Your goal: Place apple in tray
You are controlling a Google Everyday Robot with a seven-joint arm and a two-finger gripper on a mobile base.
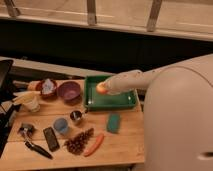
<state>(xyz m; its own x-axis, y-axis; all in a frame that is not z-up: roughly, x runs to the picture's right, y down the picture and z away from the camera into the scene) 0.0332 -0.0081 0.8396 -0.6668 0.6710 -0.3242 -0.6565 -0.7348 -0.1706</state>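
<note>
One arm reaches in from the right of your view, and its tool hangs over the left part of the green tray. You can note the apple at the very tip of that tool: the fingers are drawn together on it, so the fruit is clamped, with its yellow-orange face turned toward the left. Apple and tool are in contact, with no gap visible between them. The fruit sits above the tray's inner floor, inside the line of the raised rim; whether it touches the floor you cannot tell from this angle.

Your wooden surface carries the rest. Just left of the tray stands a purple bowl, and beyond it a reddish bowl with something pale inside. A cream cup stands at the far left. In front of the tray lie a small metal cup, a blue cup and a green sponge. Nearer the front edge you find a carrot, a dark cluster like a pine cone and a black flat device.
</note>
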